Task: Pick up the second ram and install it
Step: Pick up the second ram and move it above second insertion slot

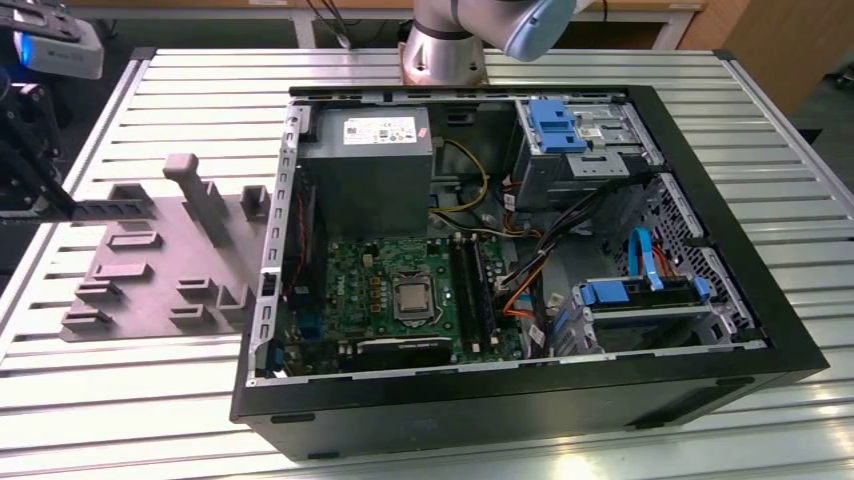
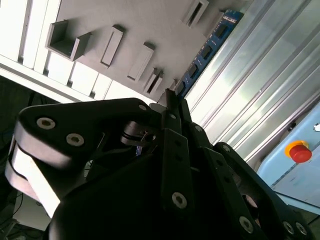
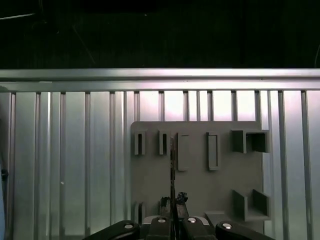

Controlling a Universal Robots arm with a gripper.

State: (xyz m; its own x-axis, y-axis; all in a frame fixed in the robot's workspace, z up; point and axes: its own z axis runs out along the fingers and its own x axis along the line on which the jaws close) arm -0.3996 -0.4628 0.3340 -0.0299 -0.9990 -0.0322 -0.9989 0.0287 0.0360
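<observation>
Table (image 1: 200, 80): slatted alu top carrying everything, flat and stiff so parts sit at known spots.

PC case (image 1: 767, 300): lies on its side w/ the panel off and the open face up, so the inside can be reached from above. It takes up the centre and the exterior view's right.

Fixture plate (image 1: 147, 270): grey, flat on the table just beside the case on the exterior view's left. Its raised blocks and slots look made to stand parts upright for pick-up.

Mobo (image 1: 360, 270): green, on the case floor. The long black memory slots (image 1: 470, 285) run next to the CPU socket. I can't tell whether any slot is filled.

My gripper (image 3: 173, 222): out over the fixture plate, well apart from the case. Fingers are closed tight on the second ram (image 3: 172, 165).

The ram is a thin dark strip. I hold it by one end, so most of its length sticks out past my fingertips. In the first wrist view it shows edge-on, a narrow line running over the plate. I judge this grip keeps the strip straight and its long edges free. It isn't in the case, so the install isn't done. Whether it has cleared the plate's blocks I can't tell.
</observation>
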